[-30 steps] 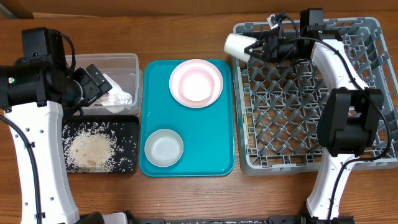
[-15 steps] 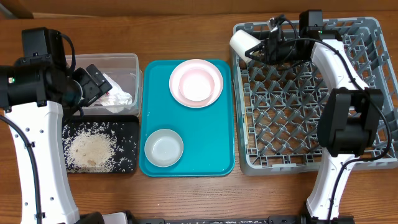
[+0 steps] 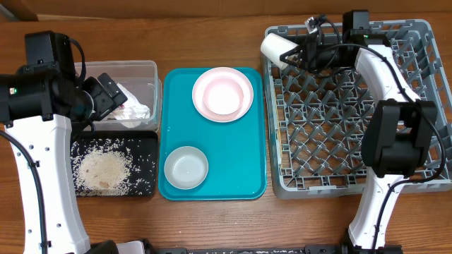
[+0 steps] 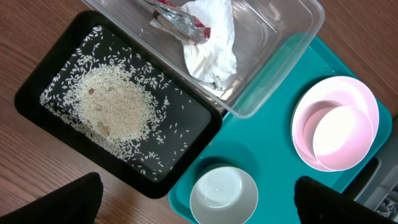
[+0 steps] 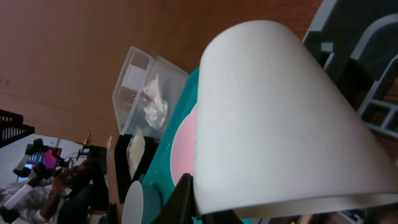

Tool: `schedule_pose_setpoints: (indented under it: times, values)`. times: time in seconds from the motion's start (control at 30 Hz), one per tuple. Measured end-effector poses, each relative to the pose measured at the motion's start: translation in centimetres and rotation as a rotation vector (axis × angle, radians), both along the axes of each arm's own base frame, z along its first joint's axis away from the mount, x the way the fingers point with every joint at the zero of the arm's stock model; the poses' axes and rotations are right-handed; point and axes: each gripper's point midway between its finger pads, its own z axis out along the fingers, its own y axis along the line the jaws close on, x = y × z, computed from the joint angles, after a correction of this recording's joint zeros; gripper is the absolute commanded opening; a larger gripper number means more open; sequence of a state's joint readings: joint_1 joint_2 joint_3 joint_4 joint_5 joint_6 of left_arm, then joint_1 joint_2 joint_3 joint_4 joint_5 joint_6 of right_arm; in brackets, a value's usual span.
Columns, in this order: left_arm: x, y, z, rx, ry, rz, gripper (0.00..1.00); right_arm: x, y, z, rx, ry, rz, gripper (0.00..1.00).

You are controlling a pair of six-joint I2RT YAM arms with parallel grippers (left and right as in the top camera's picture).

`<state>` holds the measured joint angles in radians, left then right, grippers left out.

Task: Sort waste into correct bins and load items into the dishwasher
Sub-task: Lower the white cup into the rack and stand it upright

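Barely apart, right tool (image 3: 290, 54) on cup (image 3: 273, 46).

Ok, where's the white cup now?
Overhead, the white cup sits in the right gripper at the top-left corner of the grey dish rack, beside the teal tray.

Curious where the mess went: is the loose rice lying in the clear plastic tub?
No, the rice lies in the black tray, while the clear tub holds a crumpled napkin.

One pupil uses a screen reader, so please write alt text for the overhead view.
The right arm has its jaws holding a white cup over a corner of the grey dish rack. A teal tray carries a pink plate and pale bowl; a clear tub holds a napkin, a black tray rice.
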<state>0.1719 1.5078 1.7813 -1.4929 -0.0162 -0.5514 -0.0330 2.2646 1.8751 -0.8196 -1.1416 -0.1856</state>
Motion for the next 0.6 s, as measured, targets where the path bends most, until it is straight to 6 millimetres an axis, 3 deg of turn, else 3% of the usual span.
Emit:
schedule_pose_setpoints:
  times: [0.6]
  values:
    - [0.0, 0.0, 0.0, 0.000, 0.000, 0.000, 1.00, -0.2, 1.6, 0.3, 0.006, -0.041, 0.042, 0.04]
